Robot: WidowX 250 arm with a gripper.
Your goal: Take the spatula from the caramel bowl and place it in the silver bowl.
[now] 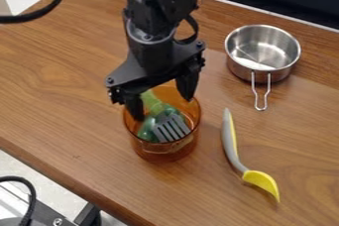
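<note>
Count on the tabletop (79, 81): one gripper (161, 105), one spatula (171, 128), one caramel bowl (165, 151), one silver bowl (263, 47) and one grey-and-yellow utensil (230, 141). The jaws stood apart over the caramel bowl, tips pointing down at its mouth; contact with the rim could not be determined from where I stood.

The spatula was found inside the caramel bowl, below the jaws, its grey, slotted head angled against the near right part of the wall. Bright green material (152, 102) showed between the jaws; whether it was the spatula's handle could not be confirmed. Darker green material (147, 127) lay beside the head, crowding it on the left.

The caramel bowl was see-through amber, its wall enclosing the spatula, and the gripper obscured part of the far rim. The silver bowl stood upright, well to the right of the jaws and farther back, its wire handle facing forward. The utensil lay flat, right of the jaws and nearer the front, its yellow end foremost.
</note>
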